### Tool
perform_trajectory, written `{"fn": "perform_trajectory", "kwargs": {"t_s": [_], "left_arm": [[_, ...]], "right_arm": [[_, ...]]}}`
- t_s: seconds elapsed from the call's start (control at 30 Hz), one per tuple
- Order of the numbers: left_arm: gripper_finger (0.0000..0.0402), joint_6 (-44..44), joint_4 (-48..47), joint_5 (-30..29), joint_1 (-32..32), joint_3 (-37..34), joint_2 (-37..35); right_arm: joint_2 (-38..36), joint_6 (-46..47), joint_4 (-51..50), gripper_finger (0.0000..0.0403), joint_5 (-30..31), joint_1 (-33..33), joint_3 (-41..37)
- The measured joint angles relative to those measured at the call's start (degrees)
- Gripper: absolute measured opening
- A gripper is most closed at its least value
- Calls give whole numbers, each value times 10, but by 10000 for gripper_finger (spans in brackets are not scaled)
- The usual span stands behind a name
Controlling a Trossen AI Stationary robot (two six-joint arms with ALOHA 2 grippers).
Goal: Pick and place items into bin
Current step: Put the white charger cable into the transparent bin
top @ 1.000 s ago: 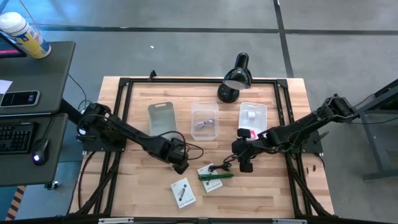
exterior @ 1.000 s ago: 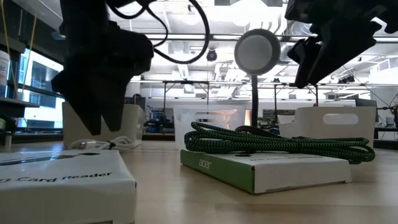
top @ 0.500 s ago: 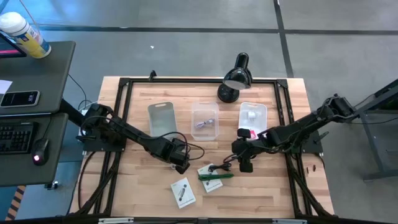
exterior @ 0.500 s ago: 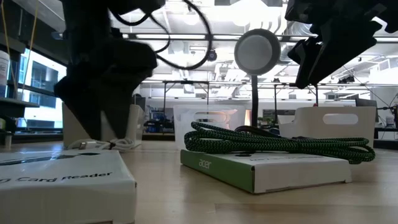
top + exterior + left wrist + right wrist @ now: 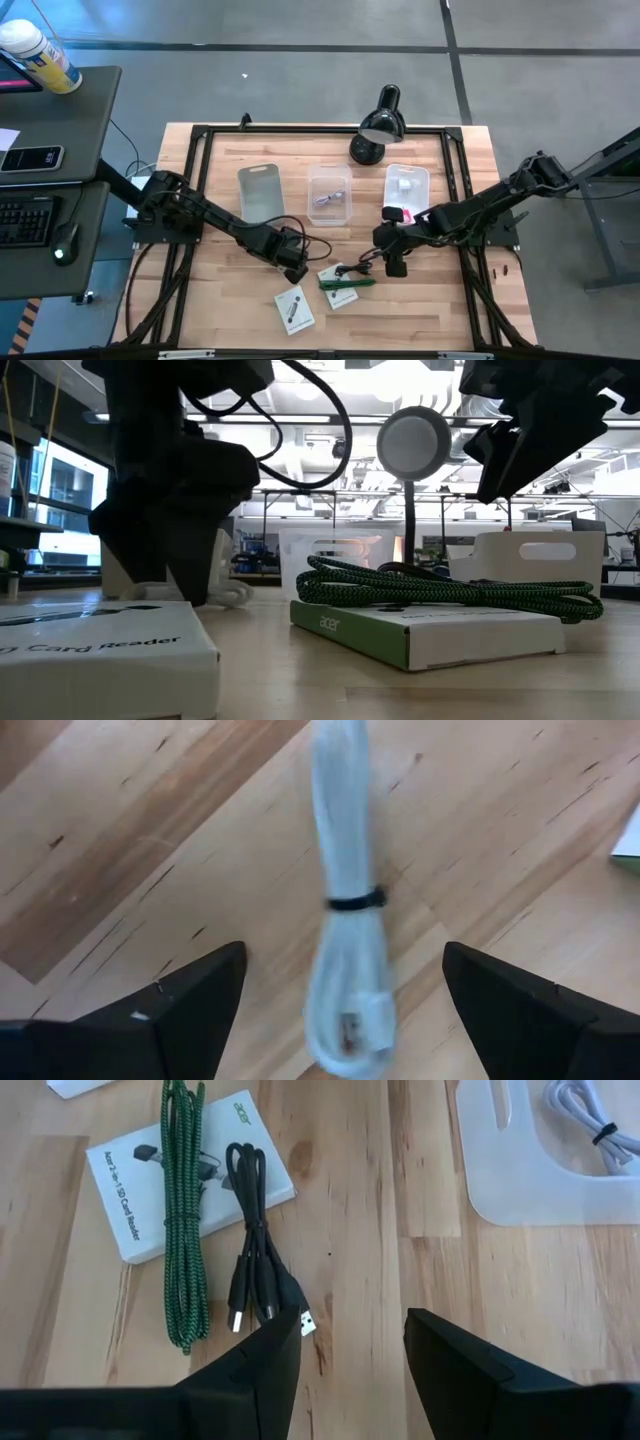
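Note:
A white cable bundle (image 5: 348, 970), bound by a black tie, lies flat on the wooden table. My left gripper (image 5: 343, 948) points down over it, open, one finger on each side and touching nothing; it is the dark shape (image 5: 165, 510) in the low view. My right gripper (image 5: 355, 1320) hangs open above the table (image 5: 393, 262), near a coiled black cable (image 5: 255, 1230). A green braided cable (image 5: 180, 1210) rests on a white card (image 5: 215, 1175). Another white card (image 5: 293, 310) lies near the front edge. In the high view my left gripper (image 5: 293, 268) hides the white cable.
Three clear bins stand in a row at mid-table: left (image 5: 258, 190), middle (image 5: 330, 195) and right (image 5: 405, 185), the middle one holding a white cable. A black desk lamp (image 5: 378, 125) stands behind them. A black frame (image 5: 200, 135) runs around the tabletop.
My left gripper has come down toward the white cable bundle on the table. The right arm and the items have kept still.

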Motion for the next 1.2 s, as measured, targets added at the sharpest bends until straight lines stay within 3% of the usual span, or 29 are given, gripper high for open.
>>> {"fn": "perform_trajectory", "kwargs": {"t_s": [0.13, 0.63, 1.2], "left_arm": [[295, 5, -4, -2, 0, 0, 0], [120, 37, 5, -1, 0, -1, 1], [52, 107, 82, -2, 0, -1, 1]], "right_arm": [[0, -5, 0, 169, 0, 0, 0], [0, -7, 0, 169, 5, 0, 0], [0, 3, 0, 169, 5, 0, 0]]}}
